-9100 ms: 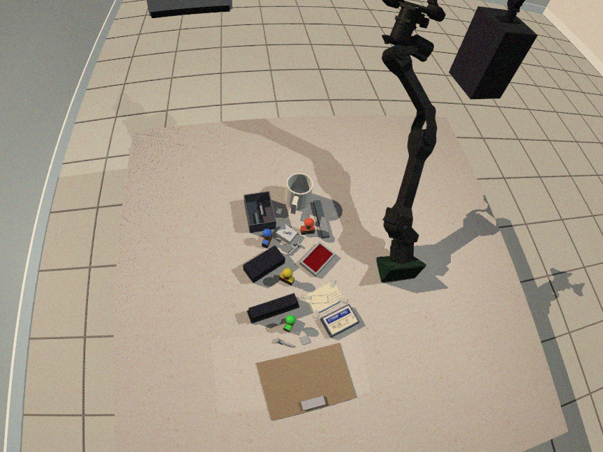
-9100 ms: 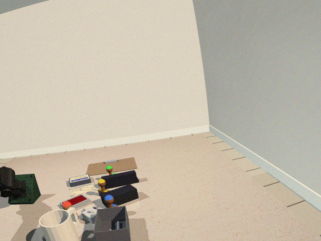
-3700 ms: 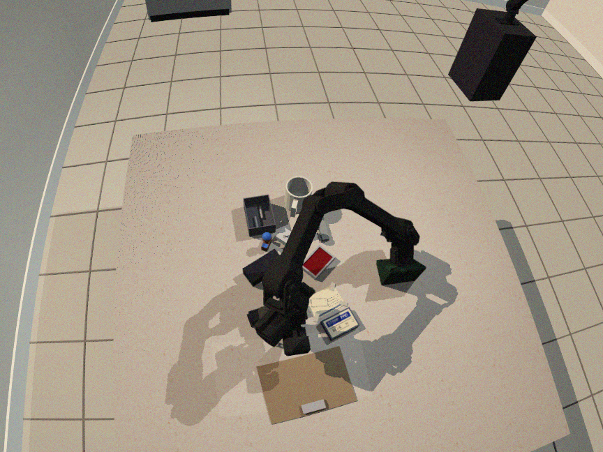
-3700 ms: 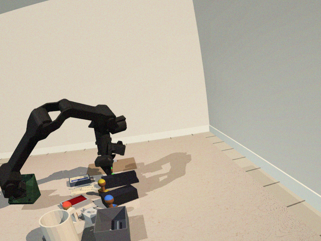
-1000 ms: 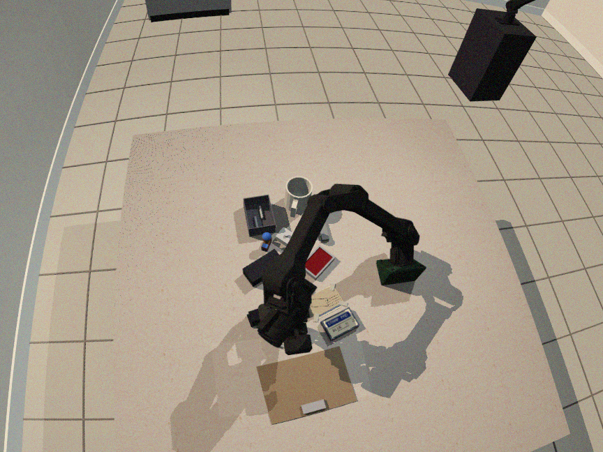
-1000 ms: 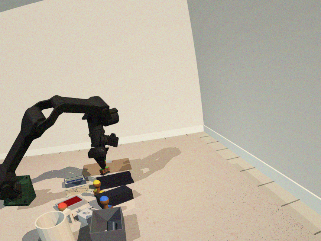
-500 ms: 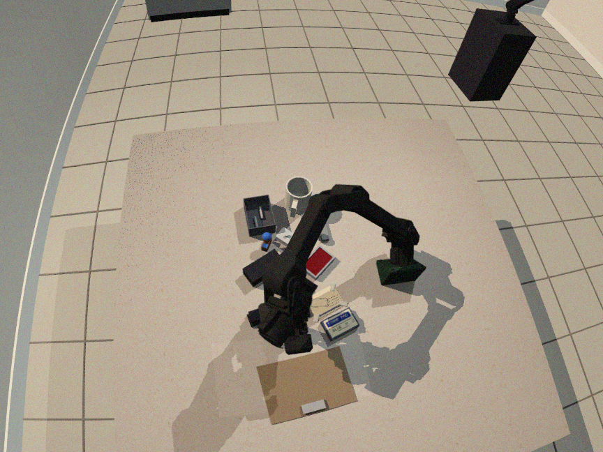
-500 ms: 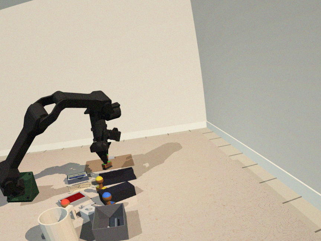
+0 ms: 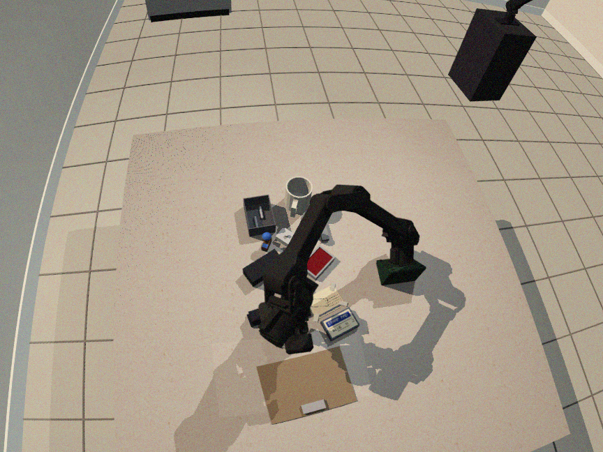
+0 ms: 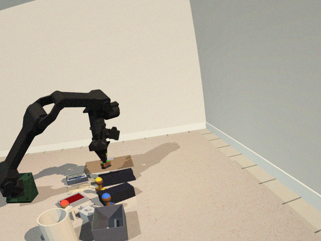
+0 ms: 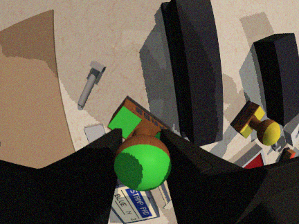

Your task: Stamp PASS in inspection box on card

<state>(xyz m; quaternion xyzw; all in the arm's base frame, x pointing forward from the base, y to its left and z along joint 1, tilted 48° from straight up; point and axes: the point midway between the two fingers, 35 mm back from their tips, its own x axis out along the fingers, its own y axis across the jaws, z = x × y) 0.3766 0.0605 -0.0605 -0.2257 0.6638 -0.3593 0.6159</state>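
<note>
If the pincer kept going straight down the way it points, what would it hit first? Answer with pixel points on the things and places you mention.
The green stamp [image 10: 107, 163] [image 11: 145, 167] in the pincer [image 10: 104, 161] [image 11: 141, 135] leads; it would probably meet the bench [image 9: 170, 291] [image 10: 168, 181] [image 11: 121, 45] first, though its height and clearance from the stamp pad [image 9: 340, 324] [image 10: 77, 178] [image 11: 136, 204] are unclear.

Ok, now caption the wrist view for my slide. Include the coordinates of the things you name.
Fingers closed on a green-knobbed stamp [image 11: 142, 167], a "STAMP PAD" box [image 11: 138, 205] below and a yellow-knobbed stamp [image 11: 268, 133] off right.

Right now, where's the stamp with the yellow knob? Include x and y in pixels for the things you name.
In the exterior view, the yellow-knobbed stamp [image 10: 98, 180] [image 11: 268, 132] stands left of the two dark blocks [image 10: 116, 177] [image 11: 202, 69], behind the red pad [image 10: 75, 198] [image 11: 255, 162].
</note>
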